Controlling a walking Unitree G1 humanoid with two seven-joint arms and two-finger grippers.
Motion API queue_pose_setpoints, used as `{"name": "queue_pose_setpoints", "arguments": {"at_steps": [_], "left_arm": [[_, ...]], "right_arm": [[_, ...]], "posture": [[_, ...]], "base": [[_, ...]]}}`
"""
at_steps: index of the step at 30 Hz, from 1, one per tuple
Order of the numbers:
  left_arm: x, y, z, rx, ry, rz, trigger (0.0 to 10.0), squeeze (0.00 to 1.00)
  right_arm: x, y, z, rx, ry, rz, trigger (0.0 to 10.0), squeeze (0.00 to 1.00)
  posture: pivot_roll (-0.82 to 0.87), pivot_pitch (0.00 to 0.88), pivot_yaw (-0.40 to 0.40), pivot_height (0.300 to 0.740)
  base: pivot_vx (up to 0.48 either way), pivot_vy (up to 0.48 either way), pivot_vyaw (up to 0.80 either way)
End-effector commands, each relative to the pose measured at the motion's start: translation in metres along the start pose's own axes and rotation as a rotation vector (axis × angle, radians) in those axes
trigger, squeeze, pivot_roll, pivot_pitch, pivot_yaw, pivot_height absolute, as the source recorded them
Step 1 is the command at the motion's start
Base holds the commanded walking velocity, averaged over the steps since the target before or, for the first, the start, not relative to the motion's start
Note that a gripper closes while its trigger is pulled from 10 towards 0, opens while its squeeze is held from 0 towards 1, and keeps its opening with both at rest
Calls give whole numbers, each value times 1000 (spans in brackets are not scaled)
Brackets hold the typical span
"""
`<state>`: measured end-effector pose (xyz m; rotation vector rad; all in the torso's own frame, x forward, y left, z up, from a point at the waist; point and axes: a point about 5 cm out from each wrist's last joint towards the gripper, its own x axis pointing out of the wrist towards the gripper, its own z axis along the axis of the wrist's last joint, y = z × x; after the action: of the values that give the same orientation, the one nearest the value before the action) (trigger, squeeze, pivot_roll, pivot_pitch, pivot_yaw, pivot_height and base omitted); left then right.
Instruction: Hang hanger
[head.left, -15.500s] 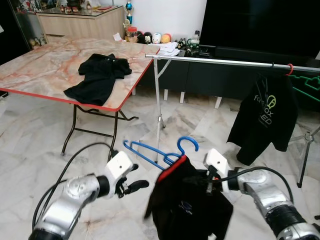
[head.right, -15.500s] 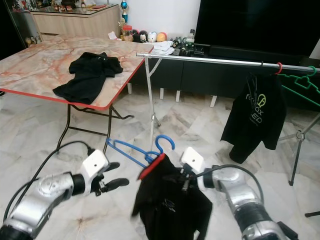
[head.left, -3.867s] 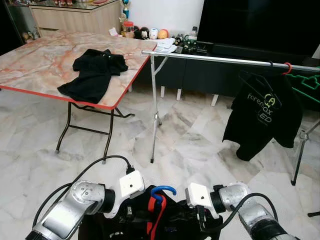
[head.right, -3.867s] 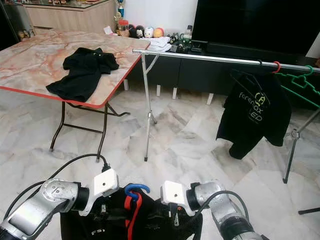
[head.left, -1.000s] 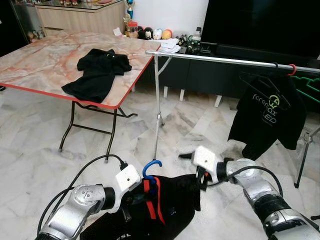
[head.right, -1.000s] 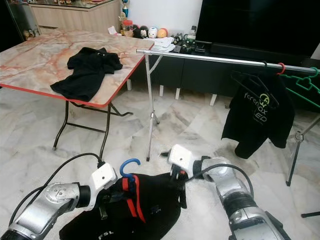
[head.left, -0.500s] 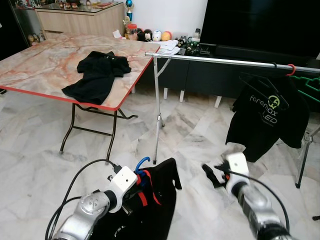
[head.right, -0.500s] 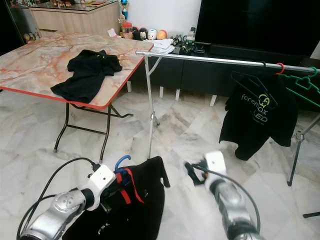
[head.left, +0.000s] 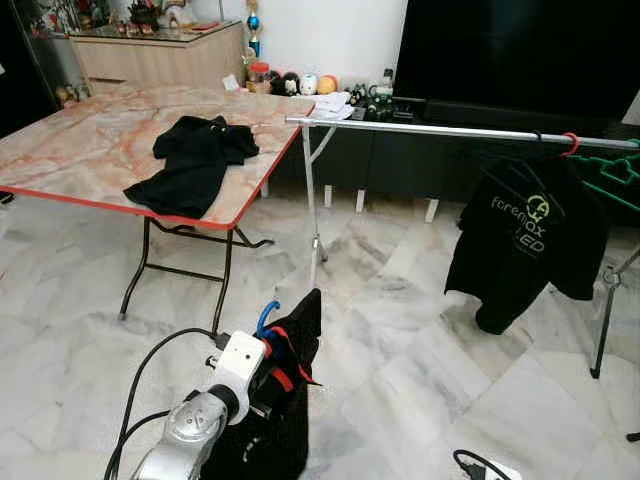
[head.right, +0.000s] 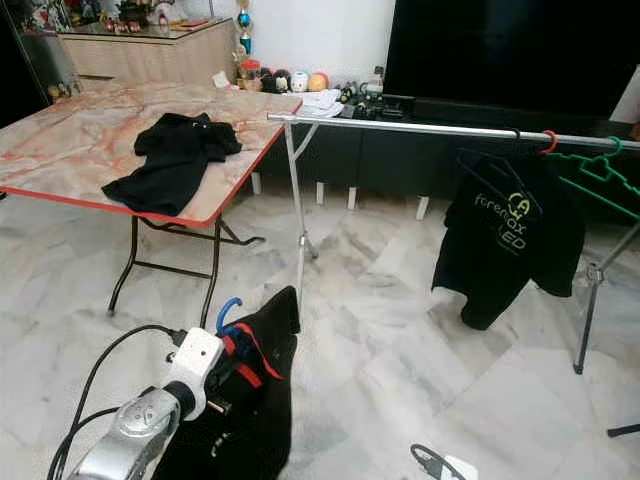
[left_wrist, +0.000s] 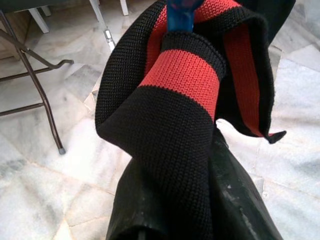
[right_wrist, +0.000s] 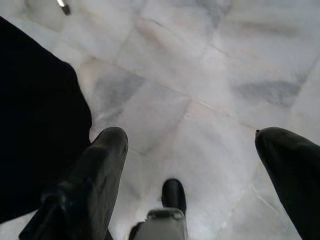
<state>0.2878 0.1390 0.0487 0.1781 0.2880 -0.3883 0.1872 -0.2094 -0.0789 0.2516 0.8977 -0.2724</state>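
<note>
One blue plastic hanger (head.left: 266, 317) carries a black knit shirt with a red-striped collar (head.left: 283, 400), and the left gripper (head.left: 268, 368) is clamped on that bundle low in front of the robot, above the white marble floor (head.left: 400, 340). Little of the hanger is exposed beyond its curved hook, which pokes up out of the collar; the shirt hangs below it in a dark, limp fold. From the left wrist, the ribbed collar (left_wrist: 182, 75) wraps over the black fingers (left_wrist: 235, 200), red band on black, with the blue neck of the hanger above it.

Well apart from it, a long silver clothes rail (head.left: 450, 129) spans the room. A second black shirt with a green logo (head.left: 528, 235) hangs there on a red hook (head.left: 572, 143).

Down low, the right gripper (right_wrist: 200, 165) has its fingers spread wide over bare floor, holding nothing.

Across the room, a marble-topped folding table with a red edge (head.left: 90, 150) bears another black garment (head.left: 192, 160).
</note>
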Motion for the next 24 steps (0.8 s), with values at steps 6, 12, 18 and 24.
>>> {"name": "queue_pose_setpoints", "arguments": {"at_steps": [6,12,18,24], "left_arm": [[-1,2,2,-11,-36,28,10000,0],[-2,1,-1,-11,-30,26,10000,0],[-1,2,1,-8,-36,24,10000,0],[0,1,1,-10,-35,18,10000,0]], "right_arm": [[-2,-2,-6,-10,-2,-10,10000,0],[-2,-5,-10,10,14,-32,10000,0],[-3,-4,-13,-17,27,-22,10000,0],[-3,-1,-14,-3,18,-6,10000,0]], "posture": [[-12,0,10,740],[-15,0,17,740],[-12,0,22,740],[-6,0,22,740]], "base": [[295,0,0],[420,0,0],[480,0,-491],[480,0,0]]}}
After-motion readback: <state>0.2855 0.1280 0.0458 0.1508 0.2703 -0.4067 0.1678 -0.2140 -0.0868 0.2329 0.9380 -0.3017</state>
